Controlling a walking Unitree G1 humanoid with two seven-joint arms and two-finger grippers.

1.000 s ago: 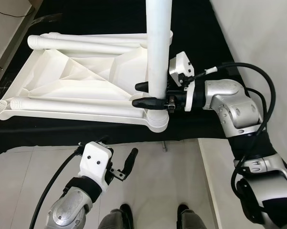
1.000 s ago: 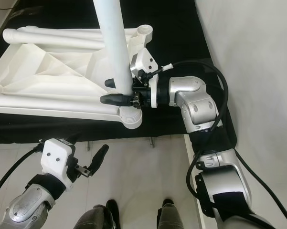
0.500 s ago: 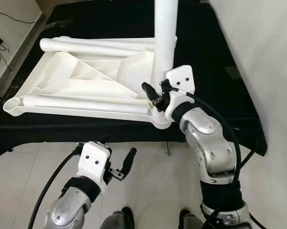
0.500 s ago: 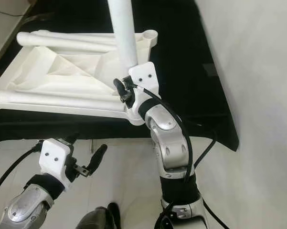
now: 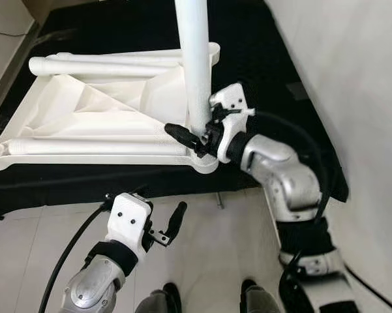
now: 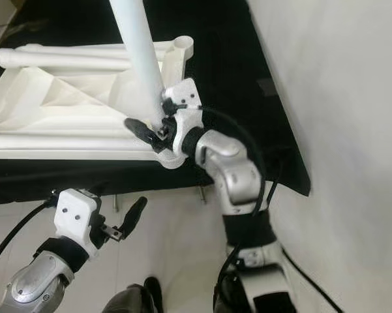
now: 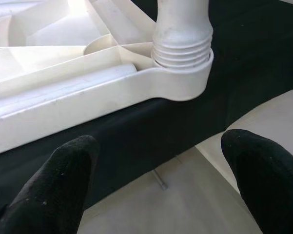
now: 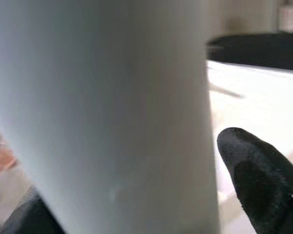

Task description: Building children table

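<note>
The white table leg (image 5: pixel 194 65) stands upright at centre frame, its threaded foot in the upturned tabletop's (image 5: pixel 85 117) corner socket. The right gripper (image 5: pixel 197 135) is open around it; the left gripper (image 5: pixel 171 223) hangs lower left, jaws apart and empty.

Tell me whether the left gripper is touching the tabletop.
Apart. In the left eye view the left gripper hangs open over the floor, short of the tabletop; the left wrist view shows black cloth and floor between its fingers.

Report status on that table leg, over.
Right gripper open around upright leg, seated in tabletop corner socket. Left gripper open, idle over floor. Two legs lie loose on tabletop.
</note>
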